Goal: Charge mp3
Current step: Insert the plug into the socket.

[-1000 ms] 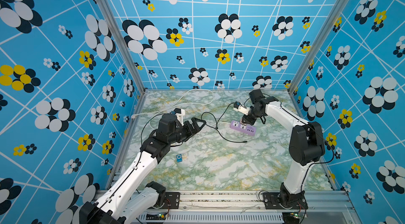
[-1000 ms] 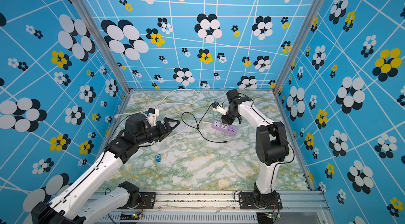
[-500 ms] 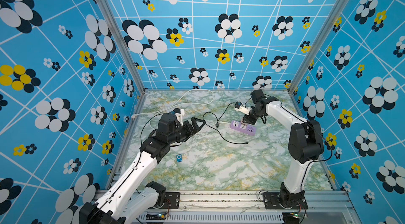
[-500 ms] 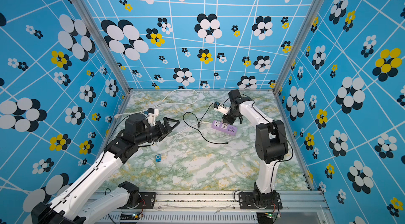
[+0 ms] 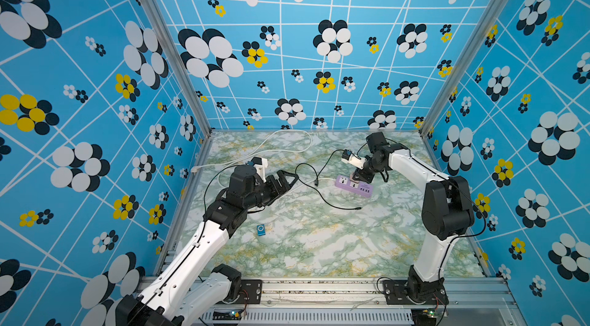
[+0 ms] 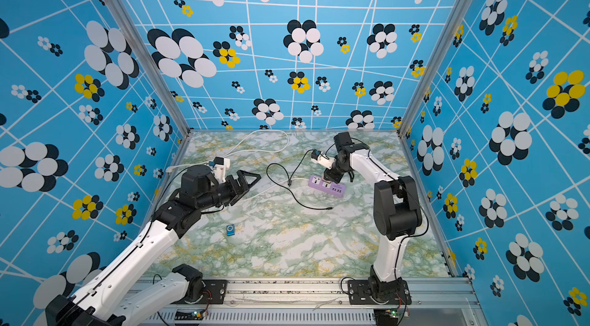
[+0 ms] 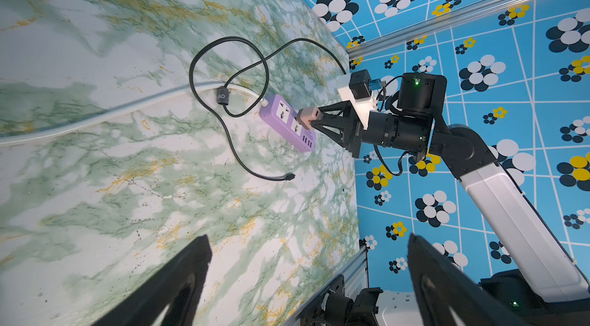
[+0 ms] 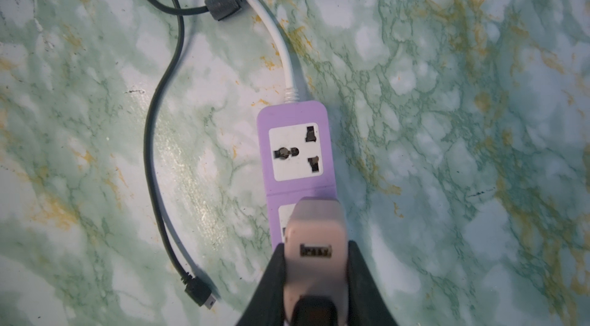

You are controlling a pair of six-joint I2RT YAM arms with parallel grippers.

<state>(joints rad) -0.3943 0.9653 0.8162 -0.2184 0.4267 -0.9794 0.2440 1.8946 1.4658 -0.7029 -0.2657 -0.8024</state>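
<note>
While the right tool (image 8: pixel 314 263) clamped the one pink charger (image 8: pixel 314 225) over the one lilac power strip (image 8: pixel 295 117), the left tool (image 7: pixel 306 257) hung wide open. The single mp3 (image 5: pixel 261 229) lay on the surface (image 5: pixel 319 244) beside the left arm.

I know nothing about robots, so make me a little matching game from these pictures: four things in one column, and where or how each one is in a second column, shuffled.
Things
1. mp3
2. pink charger
3. black cable
4. left gripper

States
A. clamped in the right gripper, at the lilac power strip
B. open, holding nothing
C. lying flat on the table, touched by nothing
D. looped on the table, small plug end free

Pairs: 1-C, 2-A, 3-D, 4-B
</note>
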